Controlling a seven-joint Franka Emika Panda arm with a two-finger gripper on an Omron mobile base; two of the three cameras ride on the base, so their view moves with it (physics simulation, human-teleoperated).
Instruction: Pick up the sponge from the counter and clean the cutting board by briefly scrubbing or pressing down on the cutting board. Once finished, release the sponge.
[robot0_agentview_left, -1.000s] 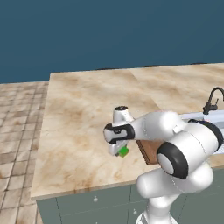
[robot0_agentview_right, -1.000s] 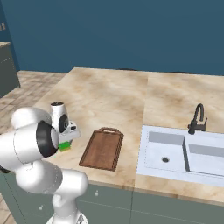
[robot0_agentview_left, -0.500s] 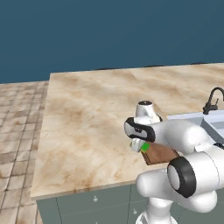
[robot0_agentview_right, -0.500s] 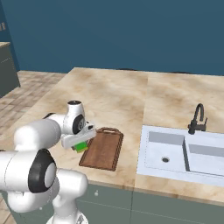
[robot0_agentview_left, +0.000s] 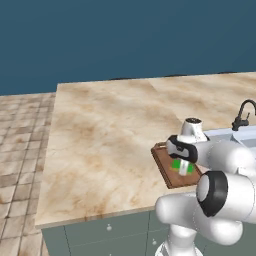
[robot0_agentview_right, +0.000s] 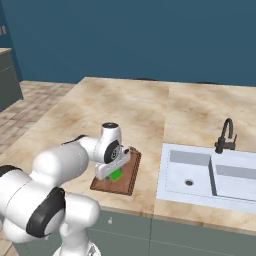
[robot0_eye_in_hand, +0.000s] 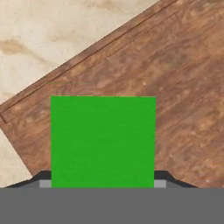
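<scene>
Bright green sponge (robot0_eye_in_hand: 103, 140), reddish-brown wood-grain cutting board (robot0_eye_in_hand: 175, 87), beige counter (robot0_agentview_left: 110, 130) veined with brown marble.

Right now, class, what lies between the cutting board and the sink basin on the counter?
In the right base view, only a bare strip of the counter separates the cutting board from the sink; nothing stands on it.

Sponge (robot0_agentview_left: 183, 167) pinched in the pincer (robot0_agentview_left: 183, 169), low over the cutting board (robot0_agentview_left: 170, 172) at the near right of the desk (robot0_agentview_left: 110, 130). Faucet (robot0_agentview_left: 243, 114) farther right. Tiled floor (robot0_agentview_left: 22, 150) left.
</scene>
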